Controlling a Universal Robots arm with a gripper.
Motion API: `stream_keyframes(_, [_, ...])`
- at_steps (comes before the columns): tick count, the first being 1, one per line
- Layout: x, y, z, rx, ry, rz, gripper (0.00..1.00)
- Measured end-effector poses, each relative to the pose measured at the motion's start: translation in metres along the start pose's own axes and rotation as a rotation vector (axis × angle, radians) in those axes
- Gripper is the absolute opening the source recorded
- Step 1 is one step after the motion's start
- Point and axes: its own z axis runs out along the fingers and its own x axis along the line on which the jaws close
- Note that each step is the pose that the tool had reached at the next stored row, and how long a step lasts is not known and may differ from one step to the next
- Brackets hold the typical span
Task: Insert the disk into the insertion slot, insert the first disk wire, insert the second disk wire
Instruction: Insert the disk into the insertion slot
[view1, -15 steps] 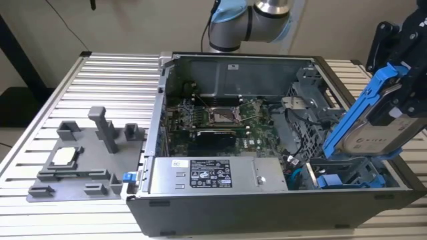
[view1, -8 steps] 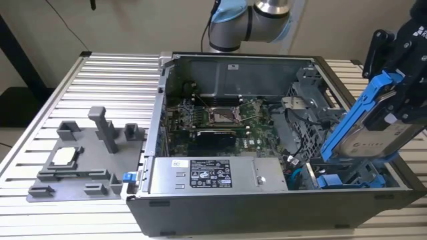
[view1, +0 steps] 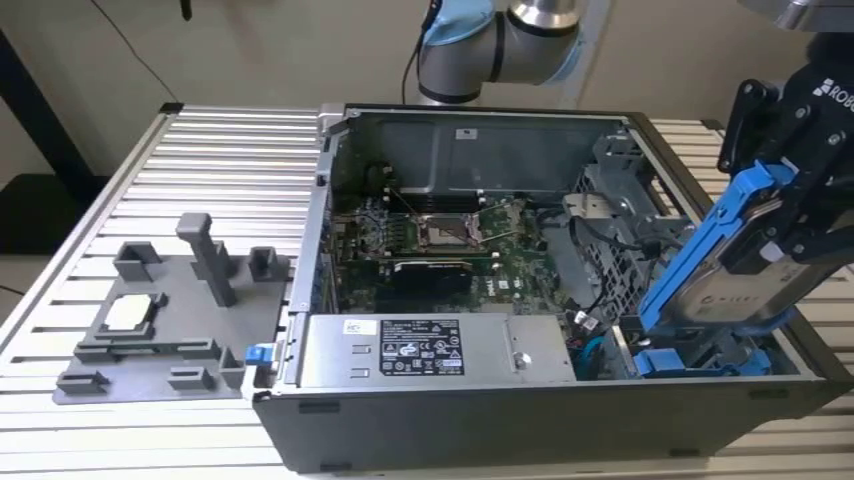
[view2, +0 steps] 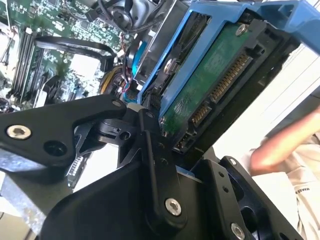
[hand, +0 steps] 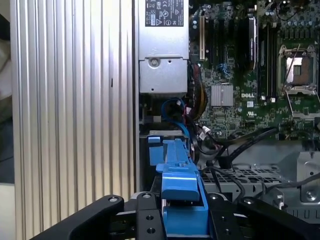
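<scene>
Blue-framed disk (view1: 727, 272) is clamped in the gripper (view1: 790, 225). Claw is closed on the disk's upper end, w/ a black finger (hand: 142, 220) on each side of the blue frame in the first wrist view. Disk is tilted, not upright: top leans toward the exterior view's right, lower end is down at the insertion slot (view1: 683, 348) in the near right corner of the open PC case (view1: 441, 425). How far it's in: can't tell, lower edge is lost among blue plastic bits at the cage.

Second wrist view has the disk's underside: green circuit board (view2: 210, 85) & a row of connector contacts (view2: 231, 75) facing the camera, blue frame round them.

Inside the case: grey power supply (view1: 414, 350) w/ black-and-white sticker along the near side, just left of the slot. Motherboard (view1: 523, 255) is mid-case w/ CPU socket (view1: 447, 235). A blue cable (hand: 175, 107) curls btwn power supply & slot.

Case stands on a slatted aluminium table (view1: 200, 150). Grey fixture plate (view1: 147, 340) w/ upright holders lies at the exterior view's left, apart from the case. Arm joint (view1: 501, 45) sits at the far side behind the case. A person's hand (view2: 277, 150), blurred, is beyond the disk in the second wrist view
</scene>
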Motion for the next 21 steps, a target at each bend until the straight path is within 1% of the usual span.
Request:
stream_keyframes(3, [0.0000,-0.0001,0.0019,0.0000,0.0001,-0.002,0.33])
stream_keyframes(9, [0.0000,-0.0002,0.0029,0.0001,-0.0002,-0.002,0.33])
stream_keyframes(14, [0.0000,-0.0005,0.0105,-0.0001,0.0014,-0.002,0.33])
stream_keyframes(21, [-0.0015,-0.0008,0.0198,-0.0003,0.0016,-0.005,0.33])
